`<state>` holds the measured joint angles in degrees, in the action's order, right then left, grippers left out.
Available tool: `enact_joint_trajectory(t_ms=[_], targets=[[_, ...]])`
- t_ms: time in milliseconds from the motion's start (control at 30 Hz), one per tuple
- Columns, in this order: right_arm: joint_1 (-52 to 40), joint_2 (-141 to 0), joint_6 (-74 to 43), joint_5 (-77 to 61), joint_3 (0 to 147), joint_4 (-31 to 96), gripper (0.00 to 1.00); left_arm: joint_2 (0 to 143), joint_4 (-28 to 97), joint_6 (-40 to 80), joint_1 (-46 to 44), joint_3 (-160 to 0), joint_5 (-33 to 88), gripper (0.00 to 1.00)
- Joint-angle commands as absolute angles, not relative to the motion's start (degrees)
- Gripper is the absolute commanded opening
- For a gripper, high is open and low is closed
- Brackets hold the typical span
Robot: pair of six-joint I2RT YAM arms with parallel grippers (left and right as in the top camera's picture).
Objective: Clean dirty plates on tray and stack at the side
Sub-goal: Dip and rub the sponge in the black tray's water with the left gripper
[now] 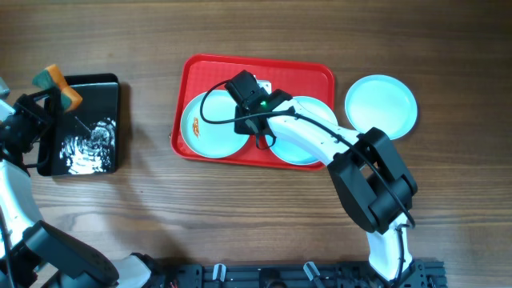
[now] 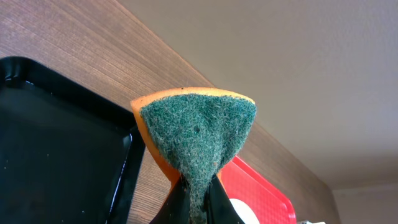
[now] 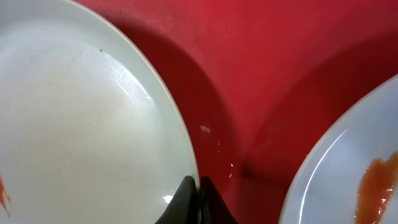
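The red tray [image 1: 240, 68] holds two dirty plates. The left plate [image 1: 210, 126] shows an orange smear. The right plate [image 1: 314, 120] lies partly under my right arm. My right gripper [image 3: 199, 183] is shut on the rim of one pale plate [image 3: 81, 124], one finger inside and one outside. The other plate [image 3: 348, 180] with its smear lies apart across bare tray [image 3: 249, 74]. A third plate [image 1: 382, 106], without visible smear, rests on the wood right of the tray. My left gripper [image 2: 199, 186] is shut on an orange-and-green sponge [image 2: 199, 130], held above the table's left side.
A black tray [image 1: 96, 84] with foamy water sits at the left, just below the sponge [image 1: 58, 84]. Bare wood tabletop [image 1: 240, 208] runs along the front and back. My right arm's elbow [image 1: 372, 180] stands over the front right.
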<state>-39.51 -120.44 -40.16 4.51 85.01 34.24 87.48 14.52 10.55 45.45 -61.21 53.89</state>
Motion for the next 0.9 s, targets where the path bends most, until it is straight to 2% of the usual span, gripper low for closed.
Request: enact_joint_trajectory(t_ms=[0,300,367,433,500,567,633,667,733,800,867], targets=[[-39.7,-119.8,-39.1,4.5,84.8,34.1,0.04,87.9,14.3,9.2,45.5,-61.5,54.0,0.04],[-39.7,-119.8,-39.0,4.5,84.8,34.1,0.04,87.9,13.8,9.2,45.5,-61.5,54.0,0.04],[-39.7,-119.8,-39.0,4.5,84.8,34.1,0.04,87.8,7.4,9.5,45.5,-61.5,62.7,0.04],[-39.7,-119.8,-39.0,4.5,84.8,34.1,0.04,87.8,2.4,12.5,45.5,-61.5,65.8,0.04],[-39.7,-119.8,-39.0,4.5,84.8,34.1,0.04,87.8,4.5,11.2,45.5,-61.5,60.5,0.04],[-39.7,-119.8,-39.0,4.5,84.8,33.8,0.04,88.6,14.2,2.9,45.1,-60.6,43.3,0.04],[-39.7,-119.8,-39.0,4.5,84.8,33.9,0.04,90.8,17.0,-1.3,44.8,-58.5,34.4,0.04],[-39.7,-119.8,-39.0,4.5,84.8,33.9,0.04,91.8,17.5,-1.3,44.9,-58.3,36.3,0.04],[-39.7,-119.8,-39.0,4.5,84.8,34.1,0.04,91.2,13.0,-0.5,44.9,-58.7,50.8,0.04],[-39.7,-119.8,-39.0,4.5,84.8,34.3,0.04,89.3,3.9,7.1,44.9,-59.6,62.3,0.04],[-39.7,-119.8,-39.0,4.5,84.8,34.3,0.05,86.7,-3.7,14.4,44.9,-59.6,64.8,0.04]])
